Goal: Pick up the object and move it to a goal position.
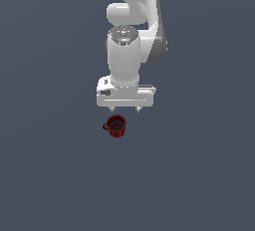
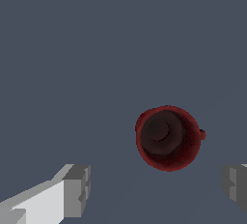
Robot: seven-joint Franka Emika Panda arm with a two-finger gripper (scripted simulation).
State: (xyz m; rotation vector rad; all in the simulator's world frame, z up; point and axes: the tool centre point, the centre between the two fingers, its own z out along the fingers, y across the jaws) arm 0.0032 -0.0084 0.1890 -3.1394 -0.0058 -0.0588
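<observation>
The small dark red mug (image 1: 116, 126) stands upright on the grey floor, its handle toward the exterior view's left. My white gripper (image 1: 125, 109) hangs open just above and behind it, fingers spread wide, touching nothing. In the wrist view the mug (image 2: 168, 138) shows from above with its dark interior, lying off the line between my two grey fingertips (image 2: 77, 189), which stand far apart.
The plain grey floor (image 1: 199, 175) extends all around. No other objects show.
</observation>
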